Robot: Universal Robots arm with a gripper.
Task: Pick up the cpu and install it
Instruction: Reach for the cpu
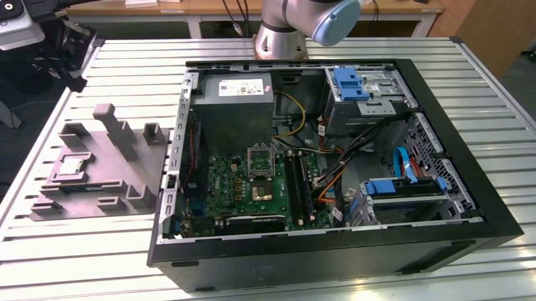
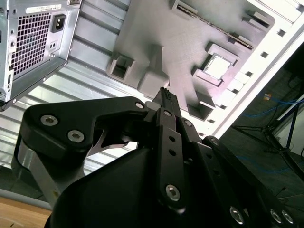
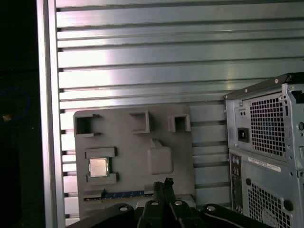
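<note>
Cpu (image 1: 71, 165) in tray (image 1: 134, 174), beside case (image 1: 335, 258)

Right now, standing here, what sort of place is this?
Probably a robotics lab bench for computer assembly trials. An open computer case lies on a slatted metal table. A grey moulded tray beside it holds a cpu, and a robot arm rises behind the case.

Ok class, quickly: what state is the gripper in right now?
Gripper: closed, holding nothing; the cpu lies in the tray.
</note>
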